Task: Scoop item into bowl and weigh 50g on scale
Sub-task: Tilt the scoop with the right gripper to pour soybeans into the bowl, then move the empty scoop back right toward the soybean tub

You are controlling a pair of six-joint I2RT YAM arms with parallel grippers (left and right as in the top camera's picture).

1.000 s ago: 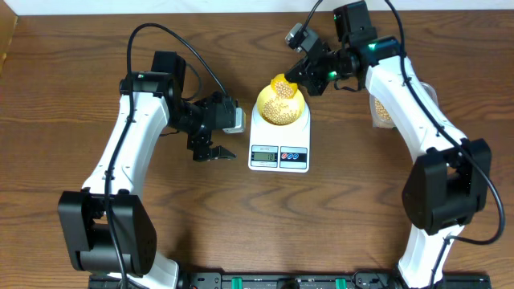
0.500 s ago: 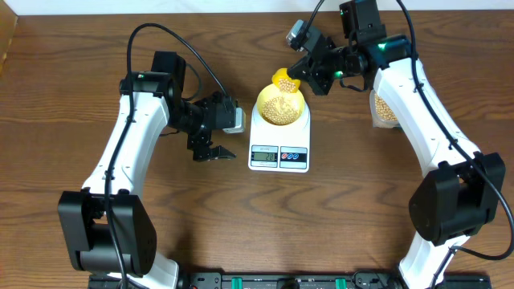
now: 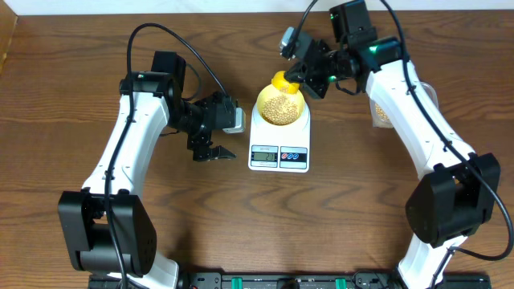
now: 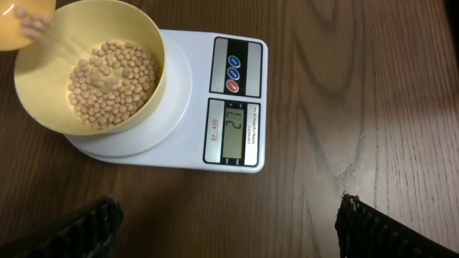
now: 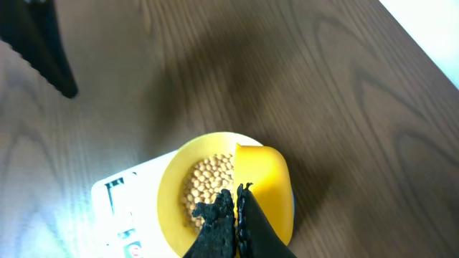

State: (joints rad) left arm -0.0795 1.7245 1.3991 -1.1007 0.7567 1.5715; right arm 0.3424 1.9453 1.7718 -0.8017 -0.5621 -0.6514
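The pale-yellow bowl (image 3: pixel 279 105) stands on the white scale (image 3: pixel 279 148) and holds a heap of tan beans (image 3: pixel 279 109). My right gripper (image 3: pixel 309 72) is shut on the handle of a yellow scoop (image 3: pixel 281 80), held tilted over the bowl's far rim. In the right wrist view the shut fingers (image 5: pixel 237 197) hold the scoop (image 5: pixel 264 175) over the bowl (image 5: pixel 168 201) and beans (image 5: pixel 208 179). My left gripper (image 3: pixel 210 151) is open and empty, left of the scale. The left wrist view shows the bowl (image 4: pixel 29 79), beans (image 4: pixel 111 82), scale (image 4: pixel 237 61) and open jaws (image 4: pixel 226 236).
A clear container with more beans (image 3: pixel 384 112) stands at the right, partly hidden behind my right arm. The scale's lit display (image 4: pixel 235 129) and round buttons (image 4: pixel 234 72) face the table's front. Bare wooden table (image 3: pixel 337 209) lies in front of the scale.
My right gripper tipped the scoop over the bowl, drew back a little, then returned to the far rim. The left arm has not moved.
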